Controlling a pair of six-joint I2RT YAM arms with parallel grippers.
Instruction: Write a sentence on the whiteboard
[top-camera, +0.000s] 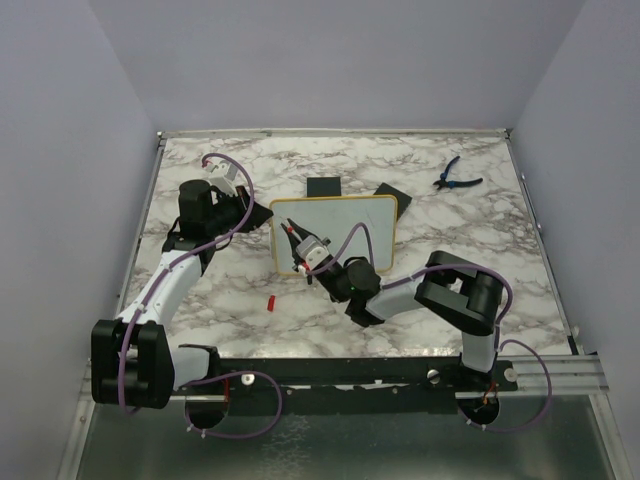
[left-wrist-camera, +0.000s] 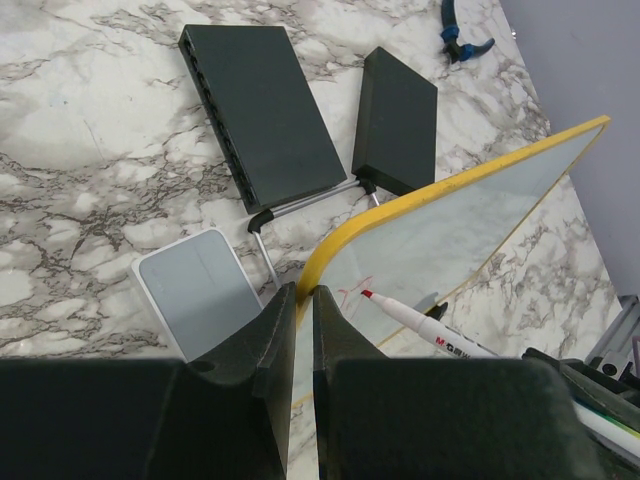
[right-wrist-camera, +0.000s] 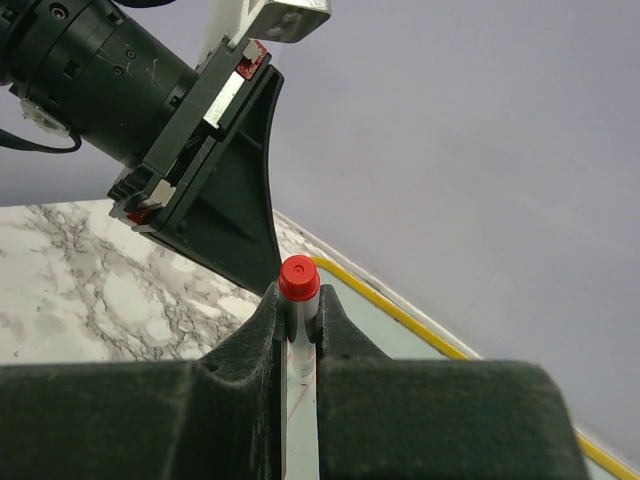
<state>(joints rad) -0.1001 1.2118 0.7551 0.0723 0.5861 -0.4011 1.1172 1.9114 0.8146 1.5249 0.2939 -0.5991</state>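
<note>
The whiteboard (top-camera: 350, 230) stands tilted on the marble table, white with a yellow frame. My left gripper (top-camera: 266, 214) is shut on its left yellow edge; the left wrist view shows the gripper (left-wrist-camera: 304, 300) pinching the frame of the board (left-wrist-camera: 470, 220). My right gripper (top-camera: 296, 240) is shut on a white marker (left-wrist-camera: 430, 326) whose red tip sits at the board's surface. The marker's red end (right-wrist-camera: 298, 278) sticks up between the right gripper (right-wrist-camera: 298, 305). The sentence is only a short faint red scribble (left-wrist-camera: 346, 293) beside the tip.
Two black squares (top-camera: 324, 187) (top-camera: 389, 195) lie behind the board, against the feet of its wire stand. Blue pliers (top-camera: 455, 179) lie at the back right. A red marker cap (top-camera: 270, 301) lies on the table in front of the board. A small grey pad (left-wrist-camera: 195, 290) lies left of it.
</note>
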